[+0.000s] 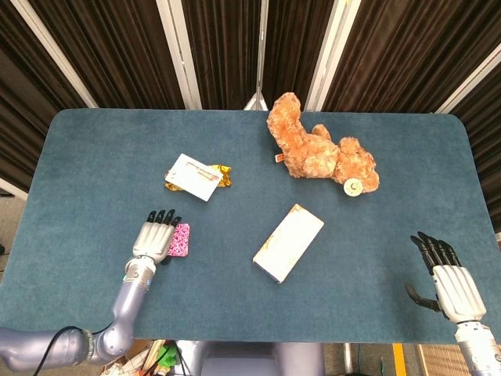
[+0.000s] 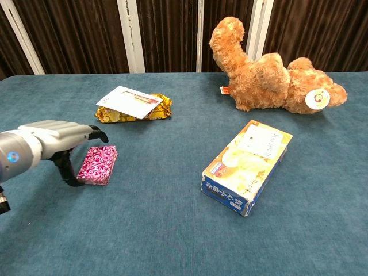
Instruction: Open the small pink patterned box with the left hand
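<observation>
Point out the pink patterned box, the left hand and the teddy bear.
pink patterned box (image 2: 99,164), chest view, patterned lid
left hand (image 2: 57,137), chest view, back of the hand
teddy bear (image 1: 317,153), head view, belly

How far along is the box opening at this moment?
Done: the left hand has reached the pink box and sits at its left side, partly over it in the head view. In hand: no grip is evident; the lid looks closed. Left: grasp the box and lift the lid. The right hand rests open at the table edge.
</observation>
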Robot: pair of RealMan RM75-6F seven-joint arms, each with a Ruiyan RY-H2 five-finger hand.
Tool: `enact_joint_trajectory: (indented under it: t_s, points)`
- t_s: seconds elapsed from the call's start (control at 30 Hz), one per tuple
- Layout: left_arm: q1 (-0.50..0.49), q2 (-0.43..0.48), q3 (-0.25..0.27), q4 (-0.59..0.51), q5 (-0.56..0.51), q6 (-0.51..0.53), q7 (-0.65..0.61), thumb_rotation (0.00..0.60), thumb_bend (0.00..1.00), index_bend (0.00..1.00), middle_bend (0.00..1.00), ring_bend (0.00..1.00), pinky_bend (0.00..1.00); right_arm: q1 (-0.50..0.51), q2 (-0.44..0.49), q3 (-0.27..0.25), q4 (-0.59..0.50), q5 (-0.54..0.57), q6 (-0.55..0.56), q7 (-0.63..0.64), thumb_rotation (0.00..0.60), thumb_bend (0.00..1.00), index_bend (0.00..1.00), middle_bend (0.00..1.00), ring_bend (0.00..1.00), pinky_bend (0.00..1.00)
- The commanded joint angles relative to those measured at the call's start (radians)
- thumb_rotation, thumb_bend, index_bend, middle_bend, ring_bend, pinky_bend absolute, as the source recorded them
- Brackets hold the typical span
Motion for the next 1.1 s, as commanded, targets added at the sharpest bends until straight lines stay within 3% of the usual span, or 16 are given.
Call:
enact_joint_trajectory:
  t_s: [0.03, 0.27, 0.5, 0.7, 1.1]
  points:
    - [-0.019, -0.021, 0.003, 0.022, -0.017, 0.005, 0.003, 0.6, 0.37, 0.17, 0.0, 0.0, 0.0, 0.0, 0.001, 0.0, 0.001, 0.0, -0.001, 0.003, 0.6, 0.36, 0.0, 0.0, 0.0, 0.05]
    - [-0.037, -0.036, 0.019, 0.041, -0.028, 0.021, -0.006, 0.6, 0.39, 0.25, 0.0, 0.0, 0.0, 0.001, 0.001, 0.0, 0.0, -0.003, 0.001, 0.005, 0.6, 0.36, 0.0, 0.0, 0.0, 0.05]
    - [-0.042, -0.03, 0.031, 0.045, -0.009, 0.031, -0.045, 0.6, 0.46, 0.44, 0.0, 0.0, 0.0, -0.001, 0.001, -0.001, 0.0, -0.002, 0.003, 0.004, 0.6, 0.36, 0.0, 0.0, 0.0, 0.05]
    - [-0.036, 0.005, 0.031, -0.006, 0.032, 0.04, -0.095, 0.6, 0.47, 0.46, 0.0, 0.0, 0.0, 0.0, 0.001, 0.0, 0.0, -0.002, 0.003, 0.005, 0.6, 0.36, 0.0, 0.0, 0.0, 0.05]
    - [0.008, 0.174, 0.074, -0.127, 0.098, 0.068, -0.162, 0.6, 0.48, 0.48, 0.0, 0.0, 0.0, -0.002, 0.001, -0.002, -0.004, -0.002, 0.004, 0.0, 0.6, 0.36, 0.0, 0.0, 0.0, 0.05]
